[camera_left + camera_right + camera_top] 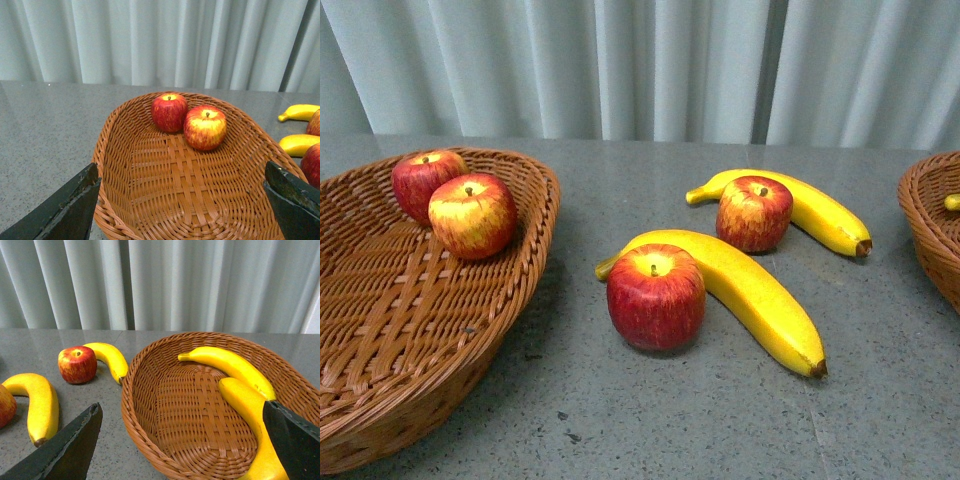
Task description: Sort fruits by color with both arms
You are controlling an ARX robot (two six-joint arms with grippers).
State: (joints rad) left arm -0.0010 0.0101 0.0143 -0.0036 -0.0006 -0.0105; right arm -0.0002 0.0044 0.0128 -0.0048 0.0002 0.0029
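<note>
While the left gripper and right gripper hover wide open and empty over their baskets, the sort looks about half done.
Two glossy, red-and-yellow streaked apples sit side by side in the left wicker basket; two smooth, curved bananas lie in the right wicker basket. Two loose apples and two loose bananas lie on the speckled grey table (each apple tucked against a banana), left to sort.

Left pincer: jaws spread wide apart. Right pincer: jaws spread wide apart.
</note>
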